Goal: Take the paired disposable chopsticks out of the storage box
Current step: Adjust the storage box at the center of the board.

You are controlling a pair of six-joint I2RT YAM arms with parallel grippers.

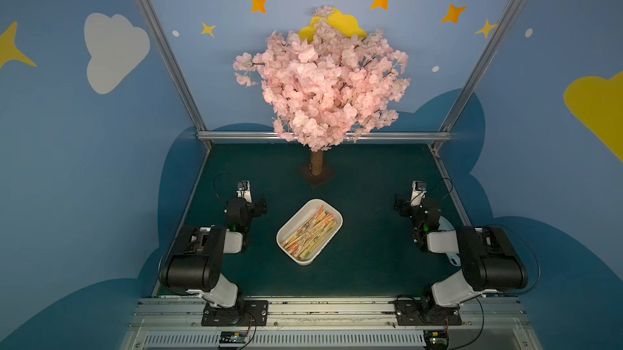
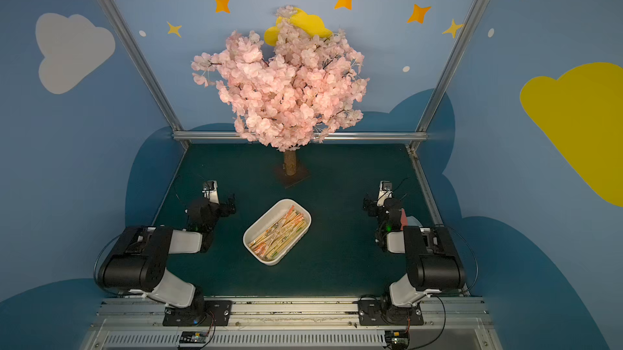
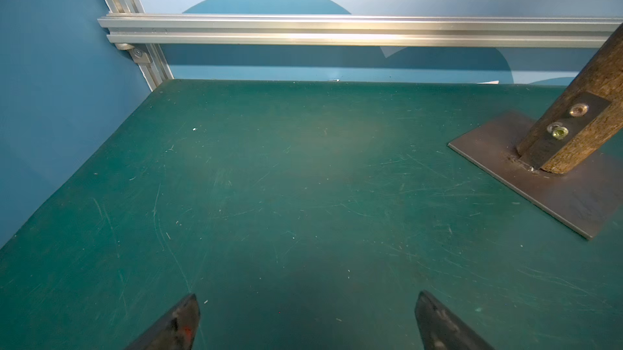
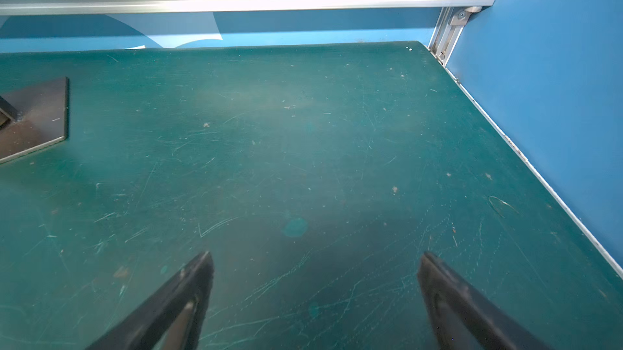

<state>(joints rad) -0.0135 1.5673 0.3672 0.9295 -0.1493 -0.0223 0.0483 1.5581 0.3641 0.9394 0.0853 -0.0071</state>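
The white box [image 1: 293, 219] lies on the green mat [image 1: 371, 179] near its middle, turned diagonally, between the two arms and on the near side of the pink blossom tree [image 1: 323, 78]; both top views show it so [image 2: 261, 218]. The chopsticks [image 1: 310, 233] are all inside it, a loose heap of sleeved pairs lying mostly along the box's length, some crossed over others, with orange and green marks showing [image 2: 278, 233]. None sticks out over the rim. Both arms are folded back at their own sides of the mat, well apart from the box. The left gripper [image 3: 306, 297] stands wide apart with nothing between its dark fingers [image 3: 187, 316], over bare mat; its wrist view shows the tree's trunk [image 3: 590, 95] and the metal base plate [image 3: 556, 196] off to one side. The right gripper [image 4: 315, 257] is spread as wide and holds nothing, with only scratched mat beyond its fingers [image 4: 197, 275] and a corner of the base plate [image 4: 37, 119] at the edge. A light-blue item [image 1: 453, 259] lies mostly hidden behind the right arm.
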